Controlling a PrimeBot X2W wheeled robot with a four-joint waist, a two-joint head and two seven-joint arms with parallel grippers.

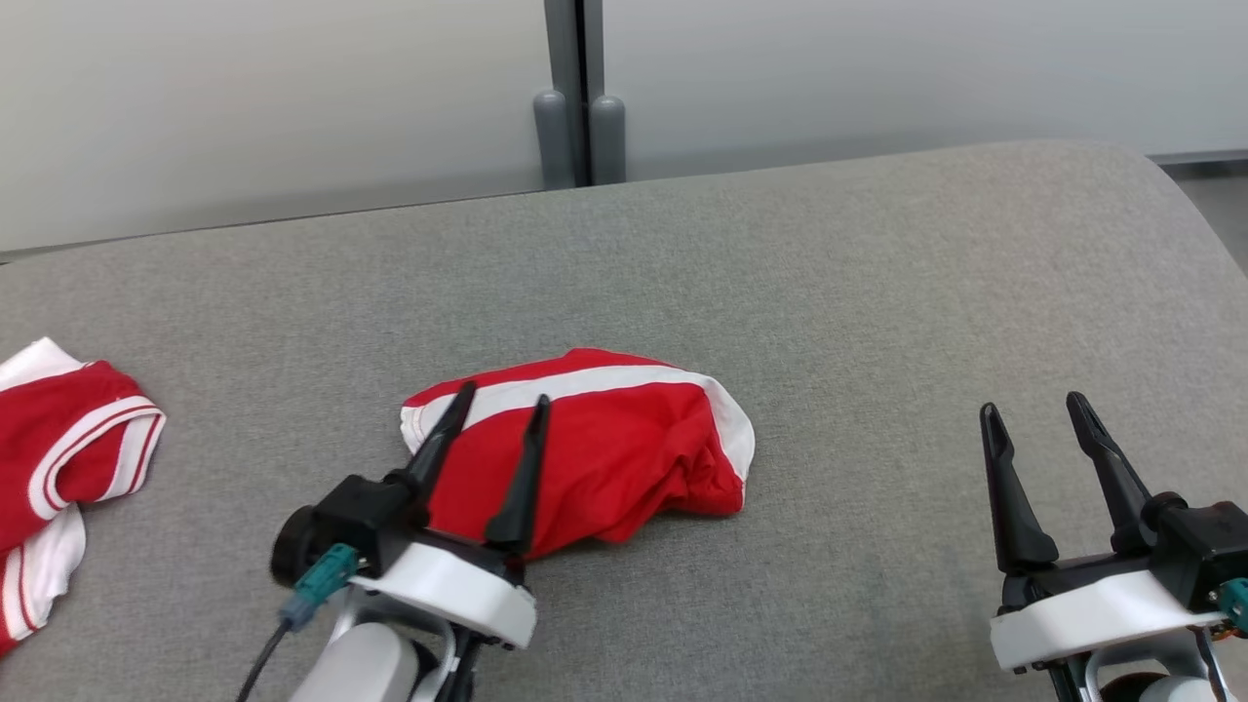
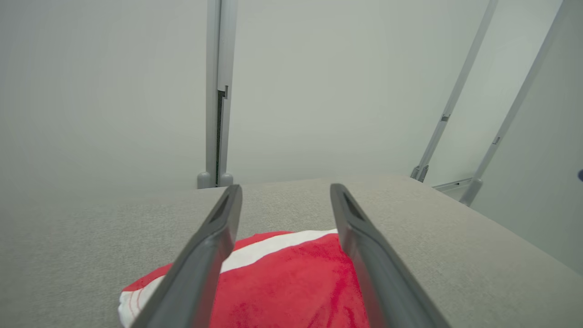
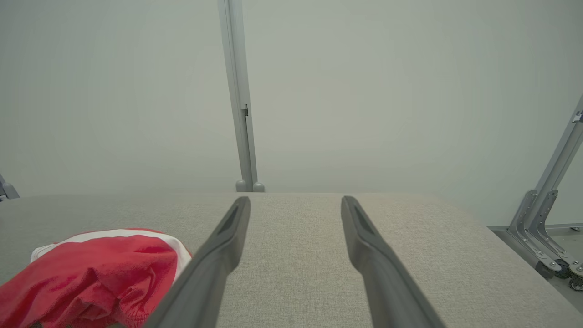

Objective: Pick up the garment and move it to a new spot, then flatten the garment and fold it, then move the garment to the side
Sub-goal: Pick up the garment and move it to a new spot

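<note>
Presently, garment (image 1: 604, 458): red with a white band, bunched in a heap near the middle of the desk (image 1: 877, 292); not flattened, not folded.
Left tool (image 1: 505, 393): fingers spread, nothing pinched, poised over the near left part of the heap; cannot tell whether touching the cloth.
Right tool (image 1: 1033, 404): fingers spread, empty, well apart from the heap, over bare grey cover.
Second garment (image 1: 68, 458): red and white too, lying at the left edge of the desk, apart from the heap.
Step, as judged: heap lying free on the desk, flattening next.
Risk, thin pinch: closing on the top layer alone, then dragging the bundle instead of spreading it.
Risk, hidden edges: hems and corners tucked under the folds, so easy to seize the wrong part and twist the cloth tighter.
Risk, one-sided pull: tugging with the left tool alone, nothing pinning the far side, likely to slide the whole heap.
Risk, leftward drift: pulling toward the left edge, likely to bring the heap against the second garment.
</note>
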